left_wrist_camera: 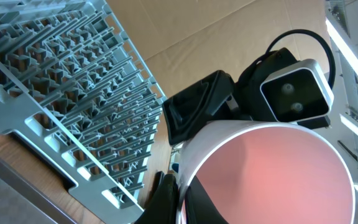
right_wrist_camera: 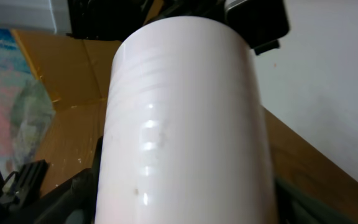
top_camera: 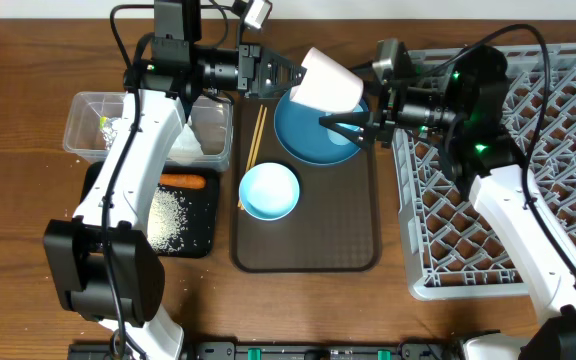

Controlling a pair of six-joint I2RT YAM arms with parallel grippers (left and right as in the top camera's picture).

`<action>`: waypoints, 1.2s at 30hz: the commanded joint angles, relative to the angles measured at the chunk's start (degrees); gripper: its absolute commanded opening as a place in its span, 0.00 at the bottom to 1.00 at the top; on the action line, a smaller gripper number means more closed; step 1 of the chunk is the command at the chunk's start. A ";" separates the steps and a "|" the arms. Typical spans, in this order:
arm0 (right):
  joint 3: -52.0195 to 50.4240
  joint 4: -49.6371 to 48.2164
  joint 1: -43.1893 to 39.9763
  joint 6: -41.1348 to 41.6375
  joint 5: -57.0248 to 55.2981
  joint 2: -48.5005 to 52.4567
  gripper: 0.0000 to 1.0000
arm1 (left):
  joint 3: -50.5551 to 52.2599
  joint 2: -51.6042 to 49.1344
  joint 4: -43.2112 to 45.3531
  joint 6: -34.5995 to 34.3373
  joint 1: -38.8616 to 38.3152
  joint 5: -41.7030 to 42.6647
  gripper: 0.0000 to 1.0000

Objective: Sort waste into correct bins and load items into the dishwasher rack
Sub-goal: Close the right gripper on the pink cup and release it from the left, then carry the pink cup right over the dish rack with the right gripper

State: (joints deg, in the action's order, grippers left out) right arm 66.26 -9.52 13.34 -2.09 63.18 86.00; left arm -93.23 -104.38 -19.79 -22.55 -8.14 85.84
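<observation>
pale pink cup (top_camera: 328,80) is off the table, tipped on its side. Rim wall pinched in left gripper (top_camera: 273,75): jaws clamped tight, one finger inside the mouth, one outside. Right gripper (top_camera: 343,125) faces it from the opposite side, jaws spread wide, cup body filling the space ahead of its fingers; can't tell if they touch. Below both jaw sets: dark-blue plate (top_camera: 308,140) on the brown serving tray (top_camera: 348,230). Chopsticks (top_camera: 256,135) lie under the left jaws, light blue bowl (top_camera: 269,190) further toward the robot. Dishwasher rack (top_camera: 528,200) is behind the right gripper, straight ahead of the left jaws past the cup.
</observation>
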 commanded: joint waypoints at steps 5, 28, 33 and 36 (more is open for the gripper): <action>0.74 -1.22 0.98 -0.07 0.48 0.26 0.66 | 0.11 -0.46 0.22 -0.24 0.04 1.62 0.06; 0.74 -5.73 0.98 2.97 0.48 0.26 0.51 | 0.13 -0.46 -3.08 3.72 -0.79 1.55 0.06; 0.74 -6.14 0.94 3.80 0.48 0.26 0.51 | 0.13 -0.46 -5.05 5.14 -0.94 1.05 0.06; 0.74 -6.14 0.94 3.78 0.48 0.26 0.50 | 0.13 -0.46 -5.01 5.14 -0.94 -0.22 0.06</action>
State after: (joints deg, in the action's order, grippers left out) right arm 66.26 -14.72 13.47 1.30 63.37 86.21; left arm -93.23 -104.38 -24.25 -18.81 -8.36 87.07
